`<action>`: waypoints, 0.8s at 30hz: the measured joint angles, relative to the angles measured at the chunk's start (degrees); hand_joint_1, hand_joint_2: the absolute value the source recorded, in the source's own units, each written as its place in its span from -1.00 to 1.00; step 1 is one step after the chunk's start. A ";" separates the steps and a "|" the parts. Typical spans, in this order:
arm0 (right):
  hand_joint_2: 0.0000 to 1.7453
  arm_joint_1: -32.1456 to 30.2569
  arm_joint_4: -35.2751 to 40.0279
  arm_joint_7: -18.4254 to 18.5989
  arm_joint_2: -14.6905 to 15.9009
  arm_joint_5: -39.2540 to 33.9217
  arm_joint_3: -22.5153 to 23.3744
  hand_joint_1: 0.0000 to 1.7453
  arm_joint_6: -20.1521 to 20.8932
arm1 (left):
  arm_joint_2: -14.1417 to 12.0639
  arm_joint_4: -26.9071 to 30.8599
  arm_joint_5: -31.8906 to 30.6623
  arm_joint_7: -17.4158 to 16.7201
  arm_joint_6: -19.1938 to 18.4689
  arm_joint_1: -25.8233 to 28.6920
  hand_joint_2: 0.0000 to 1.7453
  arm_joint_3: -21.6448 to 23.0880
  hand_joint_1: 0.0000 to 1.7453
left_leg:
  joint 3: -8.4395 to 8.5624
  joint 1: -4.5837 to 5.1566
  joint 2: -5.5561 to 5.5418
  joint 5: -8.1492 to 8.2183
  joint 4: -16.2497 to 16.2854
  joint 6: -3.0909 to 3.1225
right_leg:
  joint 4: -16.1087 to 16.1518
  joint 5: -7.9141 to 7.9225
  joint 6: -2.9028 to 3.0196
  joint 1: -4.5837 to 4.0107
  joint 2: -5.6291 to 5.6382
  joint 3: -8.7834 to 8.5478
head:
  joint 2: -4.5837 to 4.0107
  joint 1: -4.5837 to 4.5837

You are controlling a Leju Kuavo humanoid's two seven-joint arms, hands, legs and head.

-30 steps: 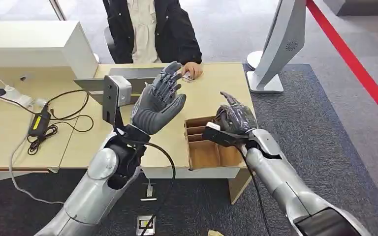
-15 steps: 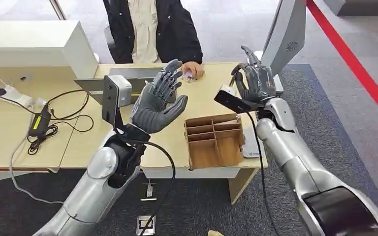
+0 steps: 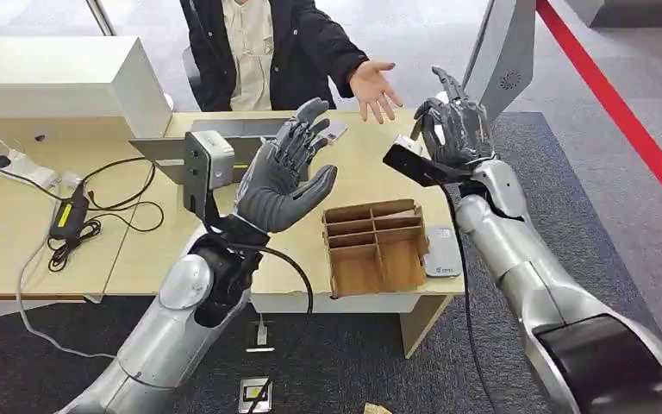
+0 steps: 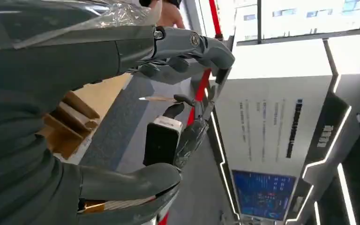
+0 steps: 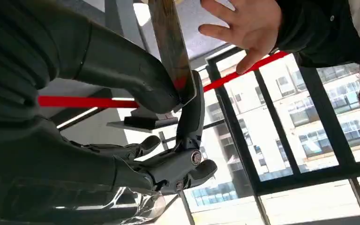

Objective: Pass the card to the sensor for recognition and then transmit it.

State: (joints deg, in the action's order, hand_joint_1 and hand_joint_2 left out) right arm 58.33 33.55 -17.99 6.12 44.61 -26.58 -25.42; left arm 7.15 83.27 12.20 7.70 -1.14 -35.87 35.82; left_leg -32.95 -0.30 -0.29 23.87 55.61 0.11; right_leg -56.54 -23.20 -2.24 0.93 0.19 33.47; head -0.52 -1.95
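Starting at the left edge of the worktop (image 3: 17, 241), a tangle of black cables (image 3: 78, 220) with a power adapter is seen lying on the wood, and a white box (image 3: 60, 82) stands at the far left corner. Further along, the left hand (image 3: 286, 177) is raised above the middle of the worktop with its fingers spread and nothing held in it. Behind it, by the far edge, a grey laptop is partly covered by that hand. A brown cardboard divider box (image 3: 375, 246) is set at the near edge, and a small grey device (image 3: 442, 252) lies just beside it, at the near right corner. A person in a dark jacket (image 3: 306, 52) is seated behind the far edge, an open palm (image 3: 372, 86) held out towards the right hand (image 3: 455, 129). That hand is lifted over the far right corner of the worktop, and the card (image 5: 171, 51) is pinched between its thumb and a finger, as seen from the right wrist view, close to the person's palm but apart from it. A grey kiosk stand (image 3: 496, 78) rises on the floor beyond the right edge.
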 joint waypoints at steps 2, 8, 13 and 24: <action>1.00 1.94 -1.20 0.04 -0.09 1.09 -0.09 1.00 1.11 | 0.43 -0.59 0.31 0.59 -0.94 -0.26 1.00 0.04 -1.00 | 0.00 0.00 0.00 0.00 0.00 0.00 | 0.00 0.00 0.00 0.01 0.00 0.00 | 0.00 0.00; 1.00 8.47 -4.85 2.93 -0.98 3.89 -0.28 1.00 4.06 | 1.75 -1.95 1.07 0.89 -2.58 -1.07 1.00 0.22 -1.00 | -0.01 0.00 -0.01 0.00 0.00 0.00 | 0.00 0.00 0.00 0.00 0.00 0.02 | 0.00 -0.02; 1.00 11.94 -7.69 6.18 -1.95 6.07 -0.44 1.00 5.22 | 2.69 -2.86 1.75 0.83 -3.08 -1.91 1.00 0.26 -1.00 | -0.01 0.00 0.00 0.00 0.00 0.00 | 0.00 0.00 0.00 0.00 0.00 0.02 | 0.00 0.02; 1.00 13.03 -11.47 8.92 -2.95 8.68 -0.79 1.00 5.96 | 3.76 -5.25 3.28 0.72 -3.32 -3.47 1.00 0.50 -1.00 | -0.01 0.00 0.00 0.00 0.00 0.00 | 0.00 0.00 0.00 0.00 0.00 0.02 | 0.00 0.00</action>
State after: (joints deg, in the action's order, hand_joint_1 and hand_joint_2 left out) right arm 71.36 22.07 -9.07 3.17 53.29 -27.37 -19.45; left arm 10.91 78.03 15.48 8.41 -4.46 -39.34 36.33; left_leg -32.95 -0.30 -0.29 23.87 55.61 0.11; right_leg -56.54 -23.20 -2.24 0.93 0.19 33.48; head -0.52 -1.95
